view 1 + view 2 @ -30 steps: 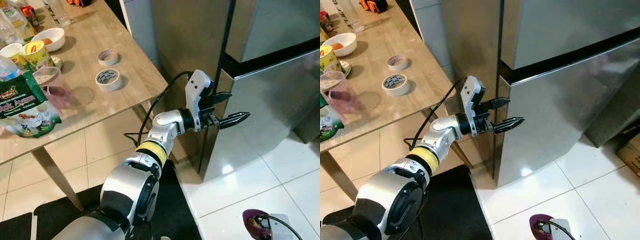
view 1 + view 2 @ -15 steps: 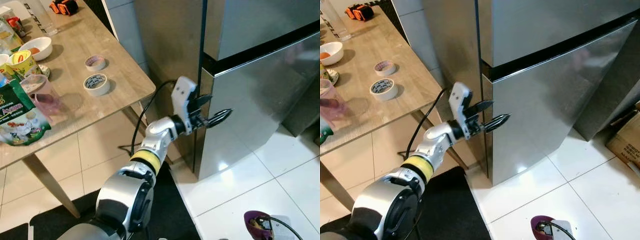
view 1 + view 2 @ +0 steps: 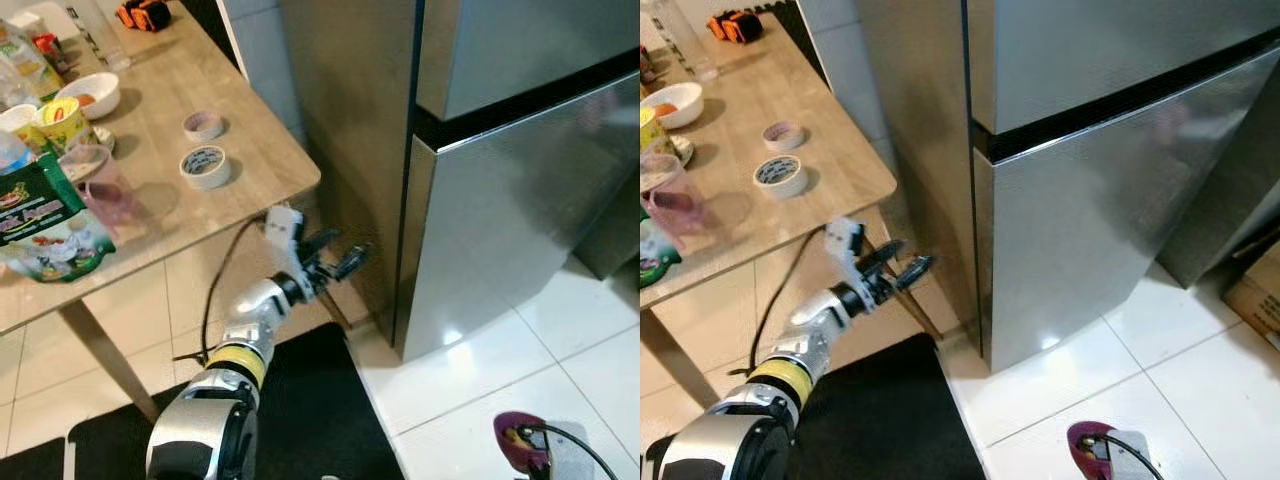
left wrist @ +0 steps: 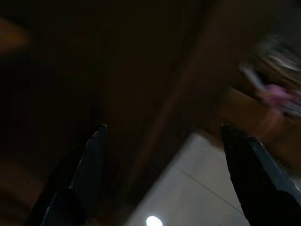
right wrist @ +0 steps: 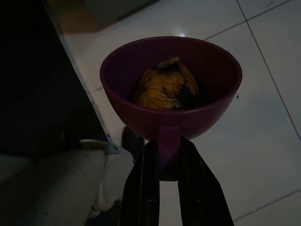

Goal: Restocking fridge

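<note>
The right gripper (image 5: 164,165) had its jaws pinched on the tab handle of a purple bowl (image 5: 171,89). The bowl stood out just beyond the fingertips, rim upward and roughly level, its handle pointing back between the jaws, so its long line ran from handle to far rim, straight along the fingers. In its hollow sat a lump of orange-brown food (image 5: 164,87) with dark patches. Below and beyond the bowl lay white floor tiles (image 5: 263,155), with nothing under it to rest on.

The left gripper (image 3: 330,262) had its jaws spread and held nothing. It hung low, under the corner of the wooden table (image 3: 250,170) and just short of the fridge (image 3: 500,220); its fingertips pointed toward the fridge's side panel but stood apart from it. Past those tips the lower door (image 3: 1110,210) was shut, its edge flush with the body, and the upper door above the dark seam looked shut as well.

By my reading the job was in an early stage: the bowl was in hand, but no door was open and nothing had gone inside. Opening a door, most likely with the free left jaws, and carrying the bowl in level remained. Farther off on the table stood two tape rolls (image 3: 205,166), a white dish (image 3: 95,92) and a green packet (image 3: 45,225).
</note>
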You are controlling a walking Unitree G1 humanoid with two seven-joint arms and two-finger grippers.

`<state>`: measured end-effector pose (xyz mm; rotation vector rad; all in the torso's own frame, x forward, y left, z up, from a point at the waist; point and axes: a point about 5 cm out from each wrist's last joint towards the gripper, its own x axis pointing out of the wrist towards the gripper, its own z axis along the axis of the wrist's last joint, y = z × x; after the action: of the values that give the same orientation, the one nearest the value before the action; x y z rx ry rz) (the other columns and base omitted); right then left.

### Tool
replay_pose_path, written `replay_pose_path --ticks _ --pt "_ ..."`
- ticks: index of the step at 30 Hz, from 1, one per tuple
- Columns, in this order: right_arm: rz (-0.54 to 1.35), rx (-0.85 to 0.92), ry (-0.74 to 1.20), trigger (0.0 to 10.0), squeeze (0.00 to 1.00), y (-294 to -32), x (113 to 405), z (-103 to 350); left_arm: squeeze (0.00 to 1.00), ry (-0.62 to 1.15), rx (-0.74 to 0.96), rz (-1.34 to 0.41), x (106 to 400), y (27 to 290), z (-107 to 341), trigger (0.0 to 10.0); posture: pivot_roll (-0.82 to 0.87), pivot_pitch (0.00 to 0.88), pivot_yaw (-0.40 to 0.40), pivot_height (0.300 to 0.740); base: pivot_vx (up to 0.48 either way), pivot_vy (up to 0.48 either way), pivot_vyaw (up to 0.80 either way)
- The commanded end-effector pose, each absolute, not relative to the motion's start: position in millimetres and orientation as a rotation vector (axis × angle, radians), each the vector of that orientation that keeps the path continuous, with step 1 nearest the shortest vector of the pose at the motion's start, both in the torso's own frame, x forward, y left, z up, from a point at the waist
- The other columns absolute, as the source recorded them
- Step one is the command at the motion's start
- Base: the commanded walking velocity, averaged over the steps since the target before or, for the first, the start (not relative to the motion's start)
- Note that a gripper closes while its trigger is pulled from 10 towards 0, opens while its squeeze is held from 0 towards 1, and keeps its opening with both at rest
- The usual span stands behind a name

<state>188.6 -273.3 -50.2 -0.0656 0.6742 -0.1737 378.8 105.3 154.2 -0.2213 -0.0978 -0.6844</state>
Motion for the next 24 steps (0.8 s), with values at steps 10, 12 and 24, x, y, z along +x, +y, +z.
replay_pose_path --ticks 10,12,24 --pt "-0.198 -0.040 0.679 10.0 0.00 -274 188 -51 0.00 -0.095 -0.258 -0.680 381 82 164 10.0 -0.19 0.203 0.134 0.740 0.000 -0.459 0.00" --pt "-0.199 -0.041 0.679 10.0 0.00 -274 188 -51 0.00 -0.096 -0.258 -0.691 381 80 164 10.0 -0.19 0.203 0.134 0.740 0.000 -0.454 0.00" --pt "-0.202 -0.039 0.678 10.0 0.00 -275 190 -50 0.00 -0.144 -0.252 -0.755 381 76 174 10.0 -0.19 0.195 0.128 0.740 0.000 0.000 0.00"
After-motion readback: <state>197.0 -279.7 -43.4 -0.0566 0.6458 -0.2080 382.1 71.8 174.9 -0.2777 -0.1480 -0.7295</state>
